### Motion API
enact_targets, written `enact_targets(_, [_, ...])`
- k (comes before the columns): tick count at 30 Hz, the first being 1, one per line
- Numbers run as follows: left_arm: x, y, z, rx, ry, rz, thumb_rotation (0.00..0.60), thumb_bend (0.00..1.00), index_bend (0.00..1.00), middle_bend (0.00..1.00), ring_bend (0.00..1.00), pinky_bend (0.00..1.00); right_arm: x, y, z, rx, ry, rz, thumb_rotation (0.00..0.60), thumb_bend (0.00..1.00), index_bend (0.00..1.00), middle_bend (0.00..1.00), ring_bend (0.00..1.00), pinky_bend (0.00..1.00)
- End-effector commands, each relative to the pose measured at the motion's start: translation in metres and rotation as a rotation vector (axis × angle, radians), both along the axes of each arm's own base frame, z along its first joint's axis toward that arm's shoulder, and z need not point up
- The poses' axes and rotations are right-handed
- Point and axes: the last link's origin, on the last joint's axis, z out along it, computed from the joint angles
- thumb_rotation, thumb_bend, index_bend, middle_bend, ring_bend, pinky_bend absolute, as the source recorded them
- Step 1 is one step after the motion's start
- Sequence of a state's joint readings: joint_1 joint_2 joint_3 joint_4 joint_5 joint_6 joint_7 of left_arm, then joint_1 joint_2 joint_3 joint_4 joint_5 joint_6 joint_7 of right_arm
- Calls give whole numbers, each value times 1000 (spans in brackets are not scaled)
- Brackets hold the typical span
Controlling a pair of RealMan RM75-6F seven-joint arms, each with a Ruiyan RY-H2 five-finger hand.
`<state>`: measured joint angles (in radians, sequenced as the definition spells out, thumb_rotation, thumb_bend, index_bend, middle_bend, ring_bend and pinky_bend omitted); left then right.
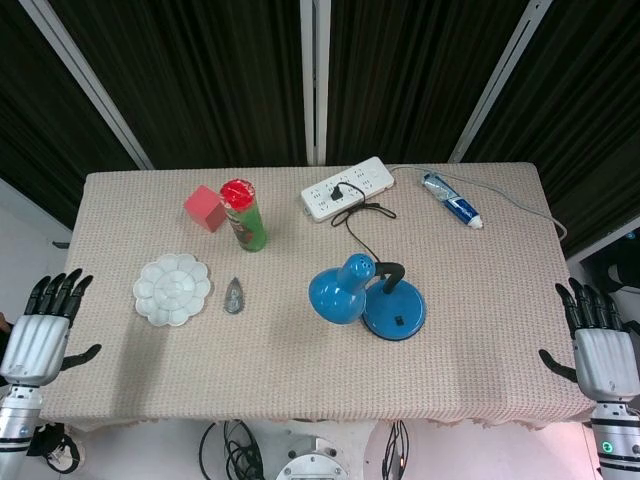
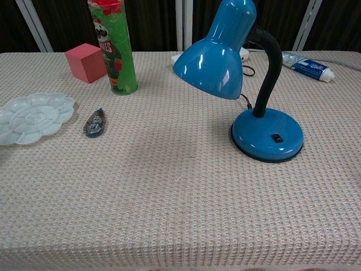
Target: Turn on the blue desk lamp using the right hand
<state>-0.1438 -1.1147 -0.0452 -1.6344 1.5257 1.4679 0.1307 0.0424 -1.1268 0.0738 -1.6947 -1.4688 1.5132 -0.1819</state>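
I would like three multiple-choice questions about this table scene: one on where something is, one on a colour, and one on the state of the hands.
1. Where is the switch of the blue desk lamp?
A. on the shade
B. on the round base
C. on the cord

2. What colour is the cube beside the green can?
A. yellow
B. white
C. red-pink

3. How is the right hand?
A. empty at the table edge
B. pressing the switch
C. holding the toothpaste tube

Answers:
1 B, a small dark switch sits on the base.
2 C, both views show it red-pink.
3 A, like the left hand, it holds nothing, fingers apart.
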Motion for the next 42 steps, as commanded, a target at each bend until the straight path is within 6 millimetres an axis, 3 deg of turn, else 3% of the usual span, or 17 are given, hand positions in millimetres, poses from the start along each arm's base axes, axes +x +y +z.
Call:
enact_targets(1, [-1, 0, 0, 2, -8, 5, 600, 91, 0, 0, 0, 0, 0, 0, -2, 11, 4, 0, 600, 80, 0, 0, 0, 0])
enact_targets(11, [-1, -2, -4, -11, -7, 8, 600, 91, 0, 0, 0, 0, 1, 5, 1, 18, 3, -7, 600, 83, 0, 0, 0, 0])
enact_targets(18, [-1, 0, -2, -7, -12, 8, 600, 91, 0, 0, 0, 0, 2, 5, -10, 76, 4, -7, 600, 181, 0, 0, 0, 0])
enact_targets(22, [0, 1, -6, -4, -16, 0, 600, 91, 0, 0, 0, 0, 6, 3, -14, 143, -1, 3, 600, 159, 0, 9, 0, 0])
enact_targets(23, [1, 2, -9, -9, -19, -2, 600, 91, 0, 0, 0, 0, 9, 1, -15, 161, -2, 12, 600, 130, 0, 48, 18, 9])
enact_targets(24, [1, 3, -10, -12, -20, -3, 600, 91, 0, 0, 0, 0, 11, -1, -15, 169, -5, 20, 600, 101, 0, 149, 91, 91])
enact_targets(28, [2, 3, -17, -29, -22, -5, 600, 91, 0, 0, 0, 0, 24, -7, -22, 230, -37, 64, 600, 77, 0, 707, 542, 569])
enact_targets(30, [1, 3, -19, -34, -19, 1, 600, 91, 0, 0, 0, 0, 30, -9, -29, 267, -19, 93, 600, 78, 0, 821, 644, 649])
enact_targets(34, [-2, 1, -19, -33, -20, 15, 600, 91, 0, 0, 0, 0, 43, -10, -47, 348, -17, 116, 600, 82, 0, 933, 758, 741])
enact_targets(38, [-3, 0, -16, -26, -21, 15, 600, 91, 0, 0, 0, 0, 58, -12, -70, 459, -17, 133, 600, 130, 0, 967, 793, 777])
enact_targets(42, [-6, -2, -16, -30, -22, 22, 600, 91, 0, 0, 0, 0, 65, -18, -90, 552, -10, 121, 600, 291, 0, 973, 799, 784])
